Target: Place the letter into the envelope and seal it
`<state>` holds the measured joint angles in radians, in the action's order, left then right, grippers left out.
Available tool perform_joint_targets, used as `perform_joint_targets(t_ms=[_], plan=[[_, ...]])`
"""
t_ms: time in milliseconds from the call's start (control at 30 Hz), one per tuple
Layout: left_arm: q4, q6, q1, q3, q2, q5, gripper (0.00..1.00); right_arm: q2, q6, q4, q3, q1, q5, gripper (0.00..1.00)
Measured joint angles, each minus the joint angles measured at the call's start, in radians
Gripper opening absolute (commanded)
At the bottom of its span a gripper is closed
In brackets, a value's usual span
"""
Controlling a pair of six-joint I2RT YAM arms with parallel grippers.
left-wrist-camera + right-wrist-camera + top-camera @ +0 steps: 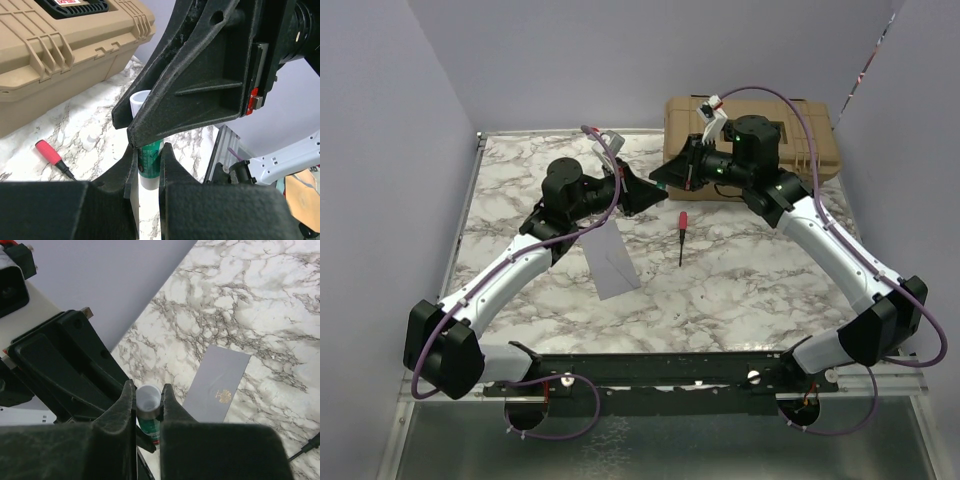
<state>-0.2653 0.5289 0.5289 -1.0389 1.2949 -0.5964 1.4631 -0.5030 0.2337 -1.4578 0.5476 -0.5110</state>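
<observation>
The grey envelope (612, 262) lies flat on the marble table (750, 290), between the arms and nearer the left one. It also shows in the right wrist view (217, 385), with a small gold mark on it. The tan letter is not in view. My left gripper (642, 190) and right gripper (665, 178) meet tip to tip above the table. Both are shut on one green and white glue stick (148, 165). My left gripper (150, 148) clamps its green body. My right gripper (148, 386) clamps its white end (149, 397).
A big tan hard case (750, 130) stands at the back right, close behind the right gripper. A red-handled screwdriver (681, 232) lies on the table right of the envelope, also in the left wrist view (50, 152). Walls close in the table on both sides.
</observation>
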Motion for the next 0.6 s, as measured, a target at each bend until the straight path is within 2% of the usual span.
perform_joint_targets(t_ms=[167, 333, 600], plan=[[-0.003, 0.008, -0.006, 0.000, 0.000, -0.039, 0.00, -0.012, 0.035, -0.040, 0.028, -0.014, -0.051, 0.00], [-0.031, 0.007, -0.006, -0.003, 0.000, -0.188, 0.00, -0.076, 0.057, -0.213, 0.149, -0.058, -0.279, 0.00], [-0.095, 0.011, -0.013, -0.052, 0.000, -0.454, 0.00, -0.097, 0.170, -0.298, 0.124, -0.072, -0.619, 0.00]])
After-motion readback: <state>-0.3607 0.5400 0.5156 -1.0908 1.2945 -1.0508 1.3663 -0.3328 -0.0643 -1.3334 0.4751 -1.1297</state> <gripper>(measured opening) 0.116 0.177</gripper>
